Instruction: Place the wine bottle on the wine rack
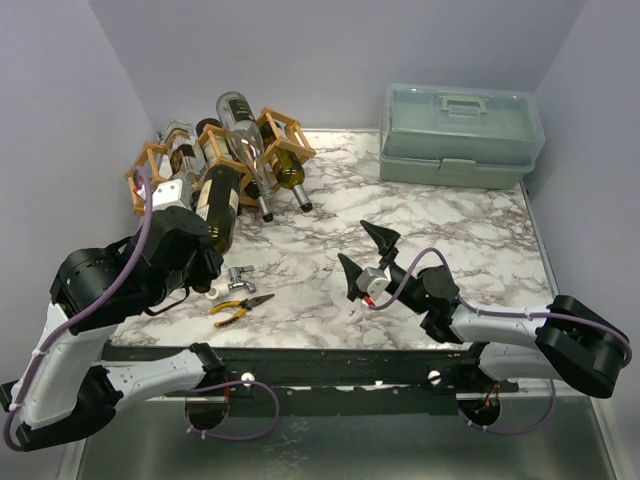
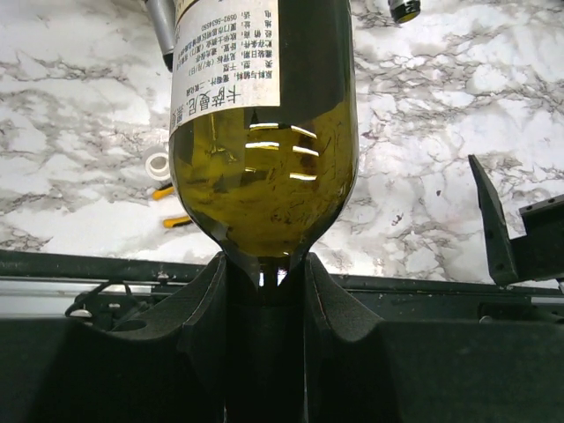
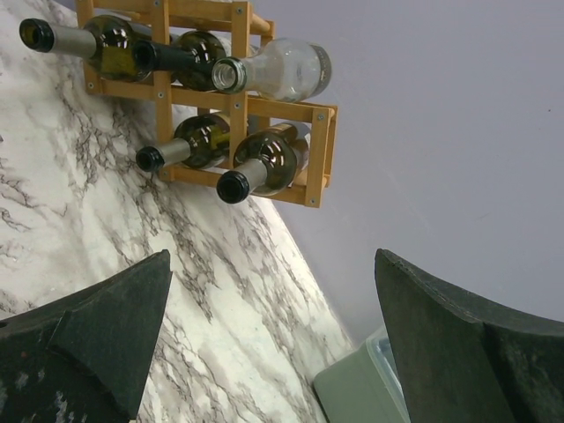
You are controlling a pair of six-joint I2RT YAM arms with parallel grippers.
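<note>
My left gripper point(image 2: 264, 291) is shut on the neck of an olive-green wine bottle point(image 2: 264, 176) with a white label. In the top view this bottle point(image 1: 218, 203) points base-first at the front of the wooden wine rack point(image 1: 205, 140) at the back left, its base still in the air. The rack holds several bottles, one of them clear glass point(image 1: 236, 118). The rack also shows in the right wrist view point(image 3: 238, 106). My right gripper point(image 1: 365, 255) is open and empty over the middle of the table, fingers wide apart point(image 3: 273, 335).
A translucent green toolbox point(image 1: 460, 135) stands at the back right; its corner shows in the right wrist view point(image 3: 361, 392). Yellow-handled pliers point(image 1: 240, 306), a small metal fitting point(image 1: 238, 277) and a white ring point(image 1: 213, 292) lie near the front left edge, beside the left arm.
</note>
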